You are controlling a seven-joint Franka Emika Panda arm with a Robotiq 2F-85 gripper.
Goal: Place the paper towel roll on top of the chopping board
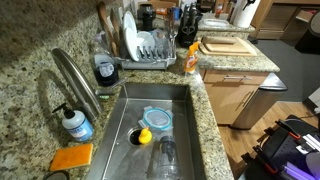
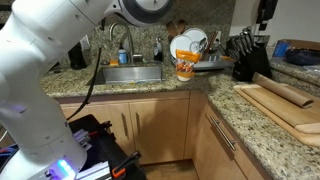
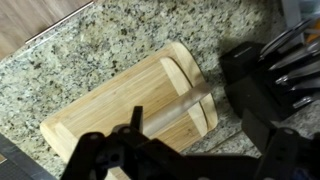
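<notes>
Above the granite counter (image 3: 150, 35), the gripper (image 3: 190, 160) is being held over the chopping board (image 3: 130, 100), its fingers being shown spread apart and empty. In an exterior view, the paper towel roll (image 1: 243, 13) is being seen standing upright beyond the board, not on it. A knife block (image 3: 265, 75) is being shown just beside the board.

This is a home kitchen. A steel sink (image 1: 178, 100) is sunk into a speckled granite countertop (image 1: 30, 45). A curved faucet (image 1: 75, 75) stands at the sink's edge, with a soap bottle (image 1: 76, 124) and an orange sponge (image 1: 71, 157) just beside it. Behind the sink, a dish rack (image 1: 150, 58) holds white plates (image 1: 148, 42). Farther along from the sink lie a wooden chopping board (image 3: 120, 110) and a black knife block (image 3: 262, 80). Pale wood cabinets (image 2: 150, 125) run below the sink.
</notes>
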